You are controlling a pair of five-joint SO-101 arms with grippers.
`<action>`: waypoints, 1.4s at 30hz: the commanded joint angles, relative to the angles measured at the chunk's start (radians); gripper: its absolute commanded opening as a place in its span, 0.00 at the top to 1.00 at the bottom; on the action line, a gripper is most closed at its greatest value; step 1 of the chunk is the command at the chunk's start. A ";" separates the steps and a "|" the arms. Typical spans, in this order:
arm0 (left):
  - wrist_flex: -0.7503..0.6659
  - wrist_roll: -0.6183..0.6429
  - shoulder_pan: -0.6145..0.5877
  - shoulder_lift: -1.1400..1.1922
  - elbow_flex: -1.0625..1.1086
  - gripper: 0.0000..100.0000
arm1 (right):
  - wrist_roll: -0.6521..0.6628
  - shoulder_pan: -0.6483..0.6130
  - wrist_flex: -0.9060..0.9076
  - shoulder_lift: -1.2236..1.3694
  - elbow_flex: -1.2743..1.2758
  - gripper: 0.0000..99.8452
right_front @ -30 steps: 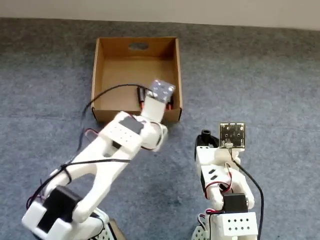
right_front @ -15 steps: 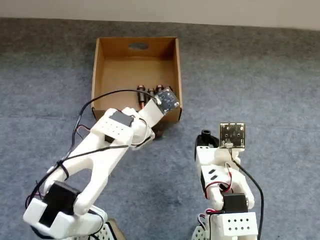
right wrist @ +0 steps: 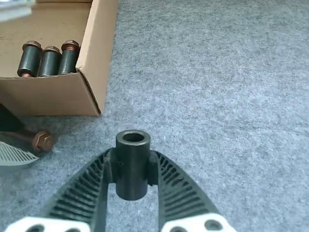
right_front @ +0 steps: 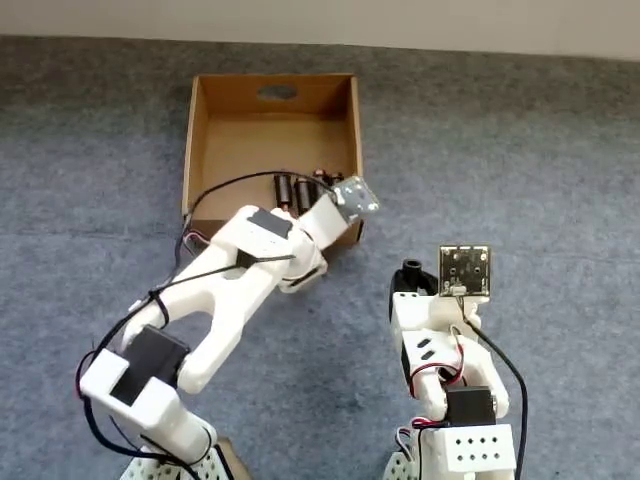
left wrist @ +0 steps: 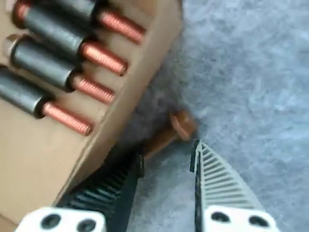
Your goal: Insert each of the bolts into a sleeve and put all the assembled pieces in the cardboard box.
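No text, label, number or sign can be read on the cardboard box [right_front: 196,150] or elsewhere.

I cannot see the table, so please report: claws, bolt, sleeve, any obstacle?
Left claw open, tips at loose bolt on carpet. Right claw shut on black sleeve, upright. Four assembled pieces in cardboard box. Box wall close beside bolt.

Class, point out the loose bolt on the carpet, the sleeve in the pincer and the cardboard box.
loose bolt [left wrist: 165,138], left wrist view, on its shank.
sleeve [right wrist: 132,169], right wrist view, on its side wall.
cardboard box [right_front: 250,150], high view, on its bare floor.
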 commanded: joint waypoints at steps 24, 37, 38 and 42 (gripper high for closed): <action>0.002 -0.304 -0.042 -0.002 -0.087 0.82 | -0.003 -0.004 0.004 -0.015 -0.008 0.99; 0.002 -0.321 -0.008 0.104 -0.093 0.82 | -0.003 -0.004 0.004 -0.015 -0.008 0.99; 0.002 -0.321 -0.008 0.133 -0.094 0.82 | -0.003 -0.004 0.004 -0.015 -0.008 0.99; 0.006 -0.321 -0.004 0.188 -0.131 0.82 | -0.003 -0.004 0.004 -0.015 -0.008 0.99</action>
